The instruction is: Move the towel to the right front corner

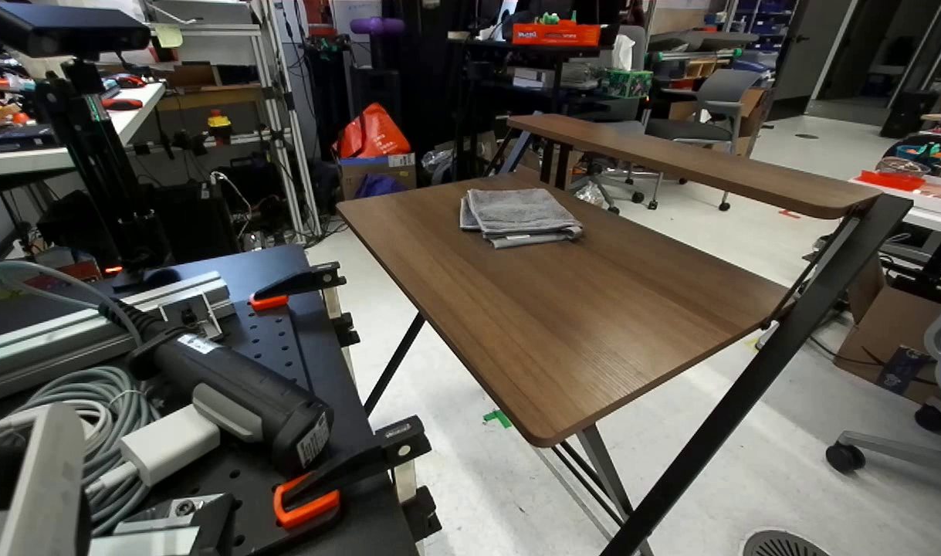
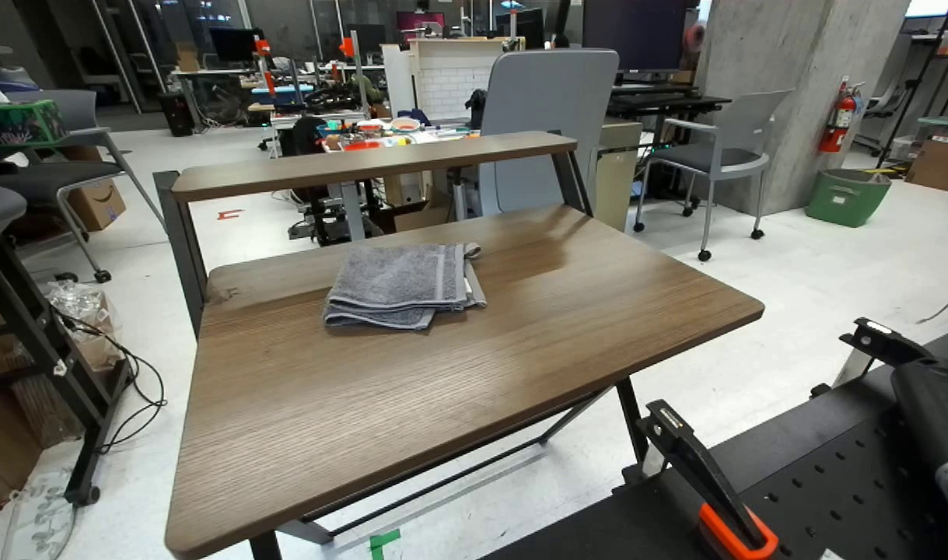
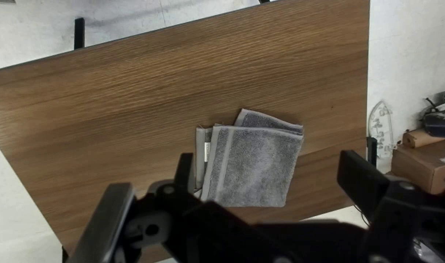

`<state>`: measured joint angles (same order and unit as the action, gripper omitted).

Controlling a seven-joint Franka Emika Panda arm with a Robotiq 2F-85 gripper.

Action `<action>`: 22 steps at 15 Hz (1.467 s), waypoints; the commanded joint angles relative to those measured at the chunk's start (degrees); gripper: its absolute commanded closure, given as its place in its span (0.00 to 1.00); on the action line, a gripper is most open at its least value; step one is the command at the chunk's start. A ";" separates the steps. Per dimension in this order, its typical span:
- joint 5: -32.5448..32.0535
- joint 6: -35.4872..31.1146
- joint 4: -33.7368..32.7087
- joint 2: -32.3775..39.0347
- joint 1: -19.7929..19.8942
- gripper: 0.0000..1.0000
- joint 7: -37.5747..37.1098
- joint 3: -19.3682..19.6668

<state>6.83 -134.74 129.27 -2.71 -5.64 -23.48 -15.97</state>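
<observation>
The towel, a folded grey cloth with lighter stripes, lies flat on the brown wood-look tabletop in both exterior views, towel (image 1: 520,215) (image 2: 400,276) and tabletop (image 1: 563,324) (image 2: 411,389). It lies toward the raised-shelf side. The wrist view shows the towel (image 3: 253,168) and bare tabletop (image 3: 134,91) from above. My gripper (image 3: 266,160) is open and empty, its fingers apart on either side of the towel in the picture, its height unclear. The arm and gripper are outside both exterior views. Rounded corners show (image 1: 546,432) (image 2: 190,537); I cannot tell which is the right front one.
A raised narrow brown shelf (image 1: 694,158) (image 2: 372,163) on slanted black legs runs along one long side of the tabletop. A black perforated bench (image 1: 277,340) (image 2: 831,459) with orange-tipped clamps (image 1: 308,506) (image 2: 738,533) stands across a floor gap. A cardboard box (image 3: 415,160) sits beyond the table.
</observation>
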 commanded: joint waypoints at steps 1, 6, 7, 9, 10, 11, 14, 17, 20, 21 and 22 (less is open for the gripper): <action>-5.76 -1.50 -11.69 14.88 -2.72 0.00 -4.79 1.63; -11.17 -0.10 -28.10 31.86 -10.05 0.00 -9.80 7.00; -11.36 0.37 -31.33 34.74 -11.49 0.00 -10.30 8.20; -11.25 1.07 -37.66 40.36 -13.88 0.00 -11.23 10.36; -10.86 1.47 -40.55 42.92 -14.74 0.00 -11.46 11.26; -10.54 1.79 -43.09 45.25 -15.46 0.00 -11.75 12.06; -9.89 2.57 -49.42 51.24 -16.75 0.00 -12.41 13.80; -9.39 4.41 -54.29 55.98 -17.06 0.00 -12.57 14.60; -8.89 6.39 -57.54 59.35 -16.85 0.00 -12.60 14.70; -8.95 7.10 -58.45 60.34 -16.83 0.00 -12.59 14.83; -8.89 7.58 -59.12 61.11 -16.79 0.00 -12.70 14.86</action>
<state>-2.93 -130.42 75.38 54.89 -21.56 -35.43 -2.19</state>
